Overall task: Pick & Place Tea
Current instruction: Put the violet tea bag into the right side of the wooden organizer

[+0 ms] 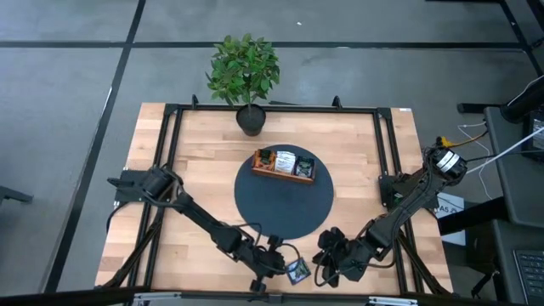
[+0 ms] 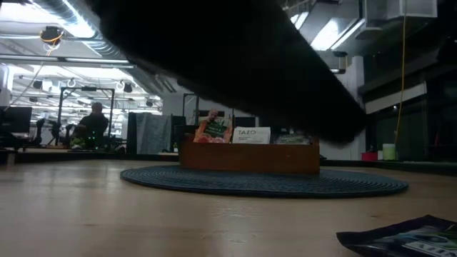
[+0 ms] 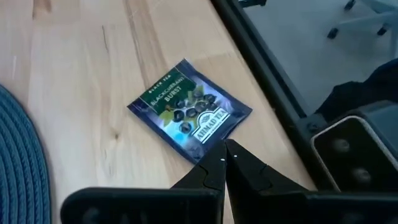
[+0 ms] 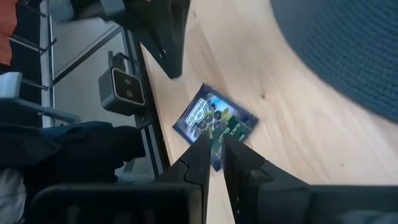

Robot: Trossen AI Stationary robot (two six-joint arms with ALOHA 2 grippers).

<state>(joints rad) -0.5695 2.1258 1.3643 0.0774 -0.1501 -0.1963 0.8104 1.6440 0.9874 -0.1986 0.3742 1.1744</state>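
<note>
One dark blue-green tea sachet (image 1: 297, 272) lies flat on the wood near the table's near edge, also seen in the left wrist view as sachet (image 3: 189, 112), the right wrist view as sachet (image 4: 214, 121) and the low view as sachet (image 2: 407, 239). My left gripper (image 3: 224, 146) is shut and hovers just left of it (image 1: 274, 262), with its tips over one corner. My right gripper (image 4: 216, 155) hangs above the sachet's right side (image 1: 330, 262), with only a narrow gap between its fingers. More sachets (image 1: 285, 161) stand in the wooden tray (image 1: 280, 176).
The tray sits on a round dark mat (image 1: 280, 212) in the middle of the table. A potted plant (image 1: 244, 72) stands at the far edge. A black frame rail (image 3: 273, 81) runs along the near edge, close to the sachet. Bare wood lies left and right of the mat.
</note>
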